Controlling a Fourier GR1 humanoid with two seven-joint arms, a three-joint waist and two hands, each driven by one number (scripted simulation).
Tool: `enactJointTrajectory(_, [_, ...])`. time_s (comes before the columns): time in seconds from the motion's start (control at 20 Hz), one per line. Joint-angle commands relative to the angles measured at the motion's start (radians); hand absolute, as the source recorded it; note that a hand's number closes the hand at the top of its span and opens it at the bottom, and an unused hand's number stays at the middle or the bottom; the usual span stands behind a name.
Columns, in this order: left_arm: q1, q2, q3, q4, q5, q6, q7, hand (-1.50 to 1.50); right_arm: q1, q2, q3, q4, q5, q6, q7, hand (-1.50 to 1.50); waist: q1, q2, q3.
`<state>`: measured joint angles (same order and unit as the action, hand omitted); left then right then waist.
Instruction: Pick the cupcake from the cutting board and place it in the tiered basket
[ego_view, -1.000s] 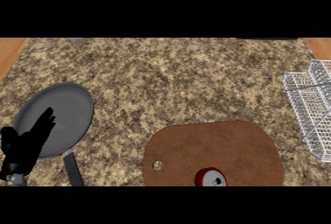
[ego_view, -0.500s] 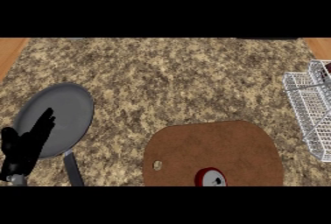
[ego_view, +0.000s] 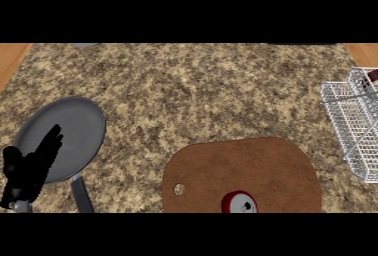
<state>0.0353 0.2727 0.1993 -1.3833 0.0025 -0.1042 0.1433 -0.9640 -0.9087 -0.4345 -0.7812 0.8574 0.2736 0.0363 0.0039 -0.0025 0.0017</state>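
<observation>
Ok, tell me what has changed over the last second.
The view shifted slightly, and a dark red object came into view at the right edge by the basket. The left hand rests open at the view's left edge over the grey pan, the cupcake sits on the cutting board, and the tiered basket stands at the right. The right hand is out of view.
</observation>
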Motion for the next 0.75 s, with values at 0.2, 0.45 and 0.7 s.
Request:
enactJointTrajectory(0.2, [0.049, -0.019, -0.015, -0.015, -0.010, -0.002, 0.003, 0.00, 0.014, -0.147, -0.268, 0.130, -0.201, 0.132, 0.073, -1.50, -0.016, -0.001, -0.001])
enactJointTrajectory(0.45, [0.022, 0.051, 0.051, 0.000, 0.037, -0.044, 0.024, 0.00, 0.109, -0.246, -0.478, 0.229, -0.363, 0.214, -0.023, -1.50, -0.031, -0.001, 0.001])
enactJointTrajectory(0.7, [0.019, 0.028, 0.048, -0.006, 0.039, -0.032, 0.023, 0.00, 0.296, -0.348, -0.610, 0.310, -0.472, 0.405, -0.148, -1.50, -0.037, -0.002, 0.001])
